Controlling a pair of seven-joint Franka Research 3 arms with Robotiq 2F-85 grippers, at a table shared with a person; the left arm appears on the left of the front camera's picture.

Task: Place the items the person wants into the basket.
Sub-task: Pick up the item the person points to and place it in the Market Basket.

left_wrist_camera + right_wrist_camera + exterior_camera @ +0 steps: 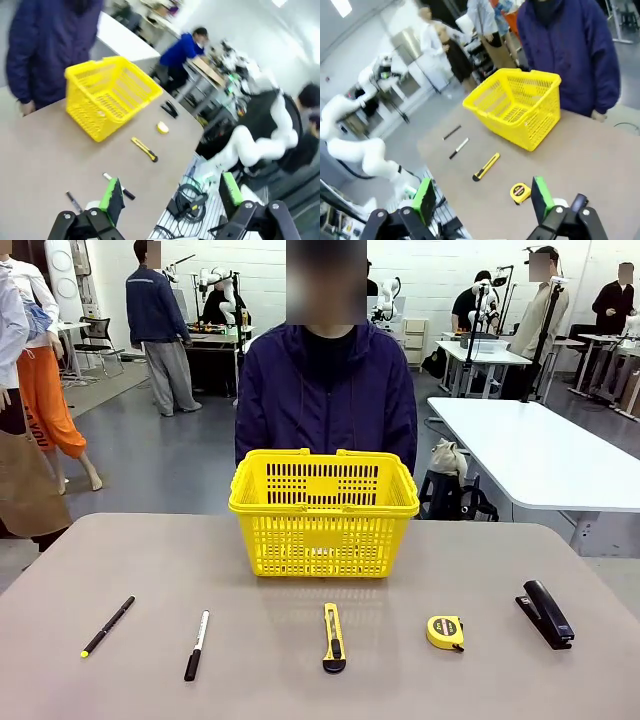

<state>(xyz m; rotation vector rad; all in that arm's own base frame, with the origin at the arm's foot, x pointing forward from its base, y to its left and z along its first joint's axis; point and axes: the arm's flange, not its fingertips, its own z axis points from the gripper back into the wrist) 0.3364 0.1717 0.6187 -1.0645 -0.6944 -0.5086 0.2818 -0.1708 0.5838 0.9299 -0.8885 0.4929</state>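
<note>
The yellow basket [322, 512] stands mid-table in front of the person [326, 390]. Along the near edge lie a thin black pen [107, 626], a white marker [197, 644] and a round yellow tape measure [445, 631]. In the left wrist view my left gripper [171, 196] is open in the air above the table's corner, over the marker [119, 186] and pen [74, 201]. In the right wrist view my right gripper [482, 198] is open and high, with the tape measure [520, 192] between its fingers' lines and the basket [517, 107] beyond.
A yellow-and-black utility knife [334, 637] lies between marker and tape measure. A black stapler [545, 613] sits at the right. The person's hands rest at the far table edge [597, 116]. A white table [545, 455] stands behind on the right.
</note>
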